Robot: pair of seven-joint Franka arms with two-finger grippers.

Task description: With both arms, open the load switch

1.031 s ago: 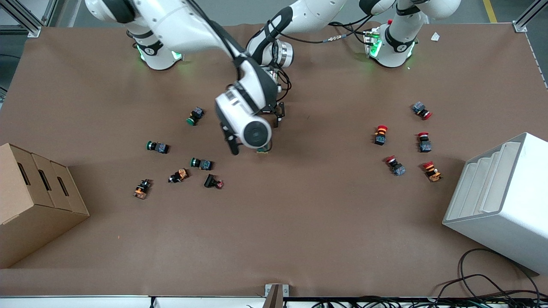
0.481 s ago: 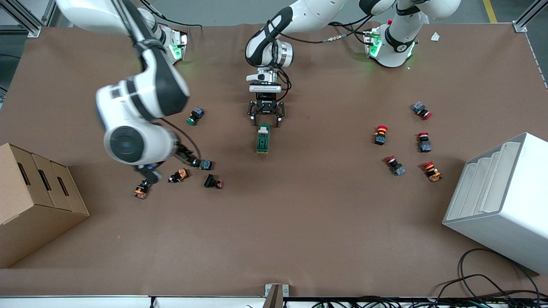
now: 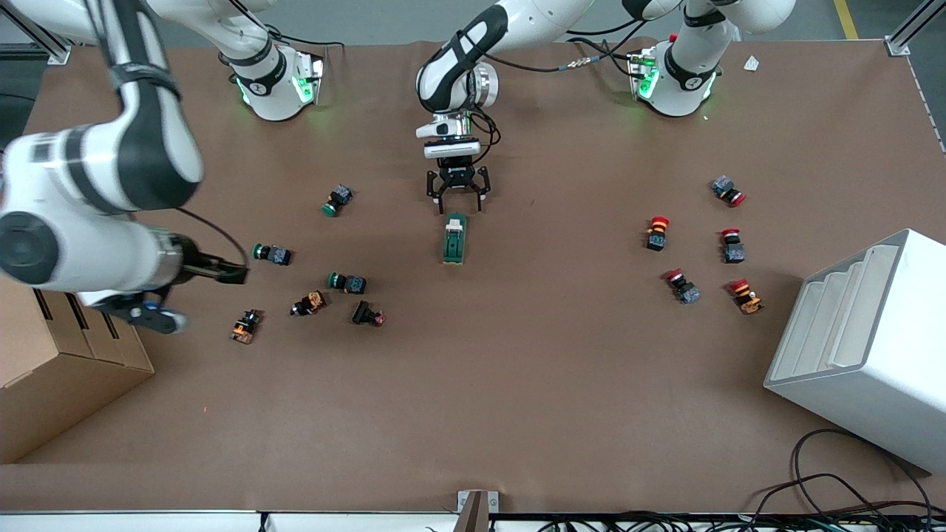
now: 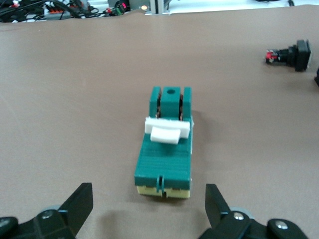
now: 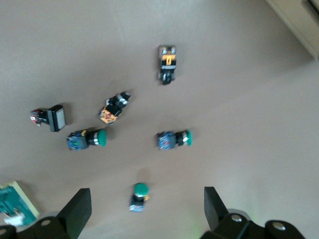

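Note:
The load switch (image 3: 454, 239), a dark-green block with a white lever, lies flat on the brown table near its middle. In the left wrist view the load switch (image 4: 166, 149) shows its slotted top and cream base. My left gripper (image 3: 457, 195) hangs open just past the switch's end that faces the robot bases, touching nothing. Its black fingers (image 4: 79, 201) straddle bare table short of the switch. My right gripper (image 3: 218, 273) is open and empty, up in the air over the push buttons toward the right arm's end. In the right wrist view the right gripper (image 5: 145, 196) looks down on a green push button (image 5: 141, 190).
Several green, orange and red push buttons (image 3: 347, 282) lie under the right arm, with another group of red-capped ones (image 3: 680, 284) toward the left arm's end. A cardboard box (image 3: 52, 355) and a white slotted rack (image 3: 865, 347) stand at the table's two ends. Cables (image 3: 835, 488) hang at the near edge.
The right arm swung away from above the load switch toward its own end of the table, uncovering the switch. The left gripper drew back slightly from the switch.

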